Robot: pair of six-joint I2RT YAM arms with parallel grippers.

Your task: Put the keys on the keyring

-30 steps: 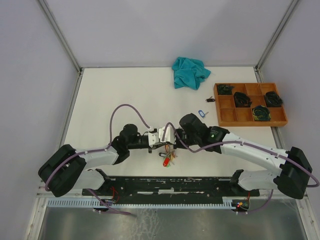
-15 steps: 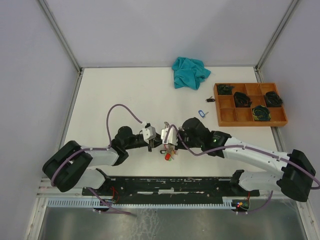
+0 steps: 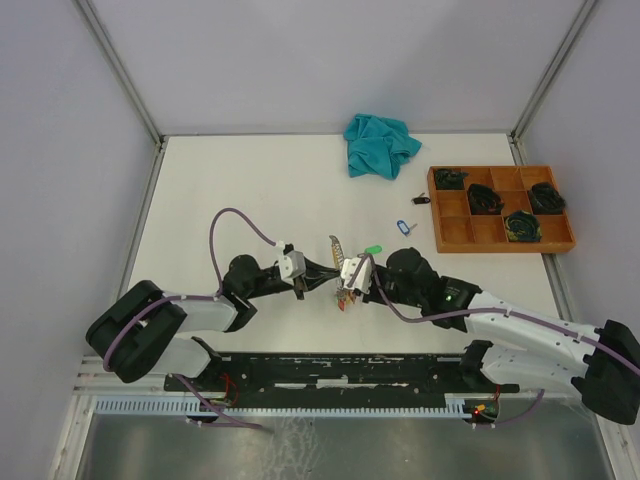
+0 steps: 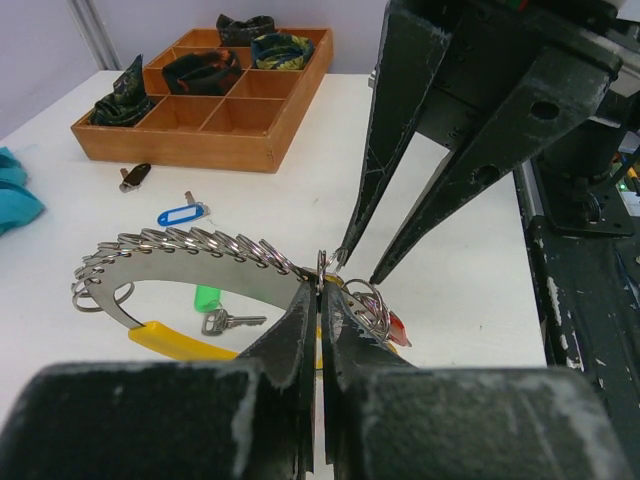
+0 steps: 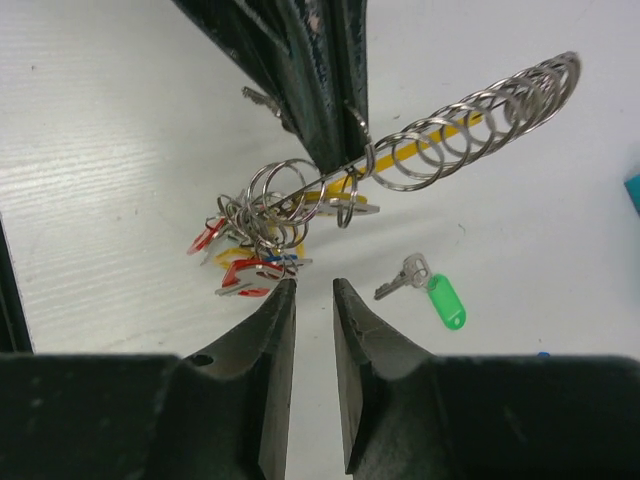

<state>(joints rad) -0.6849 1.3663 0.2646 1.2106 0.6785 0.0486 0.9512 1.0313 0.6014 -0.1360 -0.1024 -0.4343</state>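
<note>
No text, brand or number is legible anywhere. The green key tag [image 5: 444, 300], lying just right of the right fingertips [image 5: 360, 340], shows no readable marking.

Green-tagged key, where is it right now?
Top view: the green-tagged key lies loose on the table, just beyond the right hand, off the keyring the left hand pinches.

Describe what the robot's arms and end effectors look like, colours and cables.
Left arm and right arm have white shells with black joints, each trailed by a looping purple cable. A green light glows on the right arm. Left end effector and right end effector have dark, scuffed, tapering fingers.
</note>
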